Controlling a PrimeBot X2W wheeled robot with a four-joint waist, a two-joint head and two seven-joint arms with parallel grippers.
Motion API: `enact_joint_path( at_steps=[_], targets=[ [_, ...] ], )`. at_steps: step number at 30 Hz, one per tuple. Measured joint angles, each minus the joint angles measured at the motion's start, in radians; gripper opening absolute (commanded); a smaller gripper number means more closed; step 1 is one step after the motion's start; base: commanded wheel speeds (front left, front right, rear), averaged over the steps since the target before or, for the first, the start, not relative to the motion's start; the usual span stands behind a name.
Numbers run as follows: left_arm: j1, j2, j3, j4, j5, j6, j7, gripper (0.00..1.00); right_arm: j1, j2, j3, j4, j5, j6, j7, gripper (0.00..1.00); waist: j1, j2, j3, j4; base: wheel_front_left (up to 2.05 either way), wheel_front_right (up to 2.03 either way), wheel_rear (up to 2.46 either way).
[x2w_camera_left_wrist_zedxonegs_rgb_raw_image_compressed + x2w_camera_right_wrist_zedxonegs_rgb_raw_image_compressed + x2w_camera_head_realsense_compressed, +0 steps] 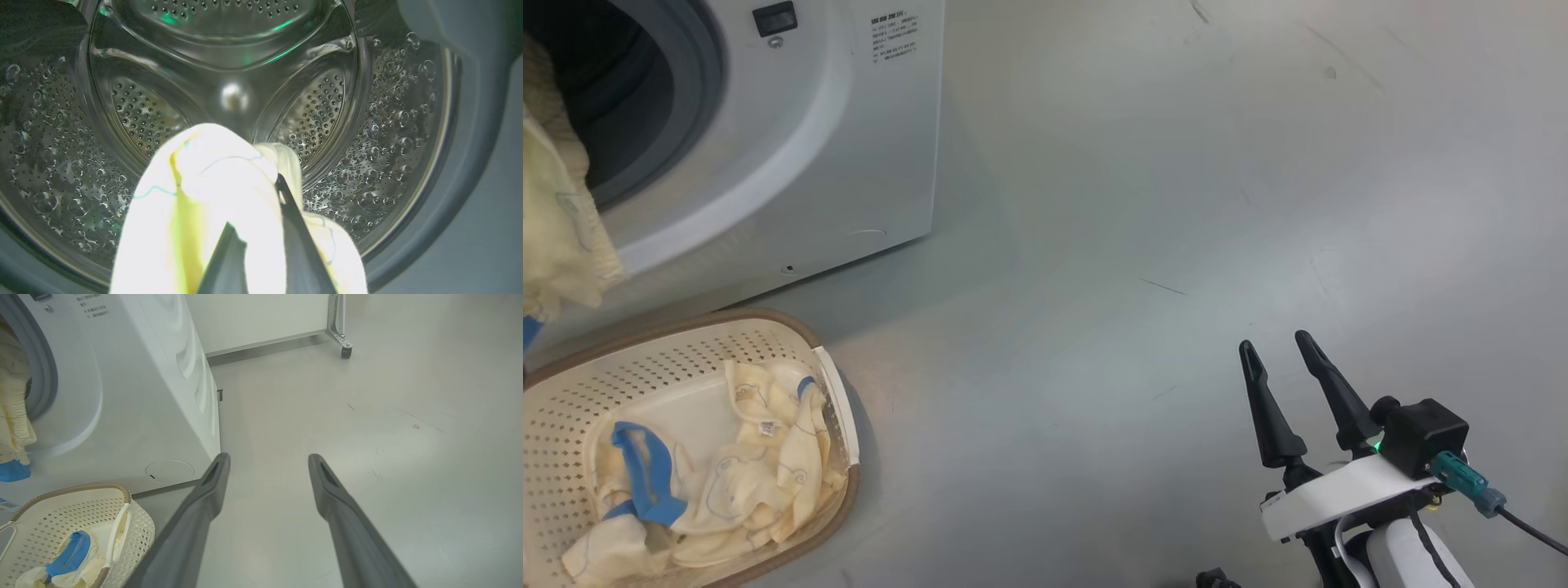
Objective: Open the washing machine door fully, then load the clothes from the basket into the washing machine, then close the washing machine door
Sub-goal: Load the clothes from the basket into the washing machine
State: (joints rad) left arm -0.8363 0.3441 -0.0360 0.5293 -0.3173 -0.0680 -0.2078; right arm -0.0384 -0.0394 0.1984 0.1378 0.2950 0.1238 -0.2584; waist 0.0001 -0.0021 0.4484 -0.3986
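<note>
Washing machine [849, 122]: white, grey door seal, silvery drum [143, 118] dotted with holes.
Clothes [768, 465]: pale cream-yellow, bright blue bands, thin blue line drawings.
Basket [572, 408]: cream, hole-patterned sides, brown rim.
Floor [1176, 204]: pale grey.
Right gripper [1274, 343]: black fingers, white wrist.

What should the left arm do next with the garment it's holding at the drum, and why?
Probably reach slightly deeper before releasing. The left gripper is shut on a cream garment facing the steel drum, while cloth hangs outside over the front of the washing machine.
</note>
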Motion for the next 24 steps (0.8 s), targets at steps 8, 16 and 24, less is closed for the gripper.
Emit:
enact_joint_path(
  at_steps=[8,16,24],
  targets=[
    [-0.144,0.011,0.016,0.019,-0.001,-0.006,-0.015,0.00,-0.028,0.000,0.020,-0.005,0.006,0.000,0.000,1.00,0.0000,0.0000,0.067,-0.005,0.00,0.00,0.00],
    [-0.191,0.018,0.030,0.083,-0.006,-0.010,-0.023,0.00,-0.037,0.000,0.040,-0.006,0.006,0.000,0.000,1.00,0.0001,0.0000,0.130,-0.014,0.00,0.00,0.00],
    [-0.276,0.017,0.028,0.115,-0.013,-0.023,-0.032,0.00,-0.061,0.001,0.066,-0.008,0.009,0.000,0.000,1.00,0.0001,0.0000,0.183,-0.015,0.00,0.00,0.00]
  ],
)
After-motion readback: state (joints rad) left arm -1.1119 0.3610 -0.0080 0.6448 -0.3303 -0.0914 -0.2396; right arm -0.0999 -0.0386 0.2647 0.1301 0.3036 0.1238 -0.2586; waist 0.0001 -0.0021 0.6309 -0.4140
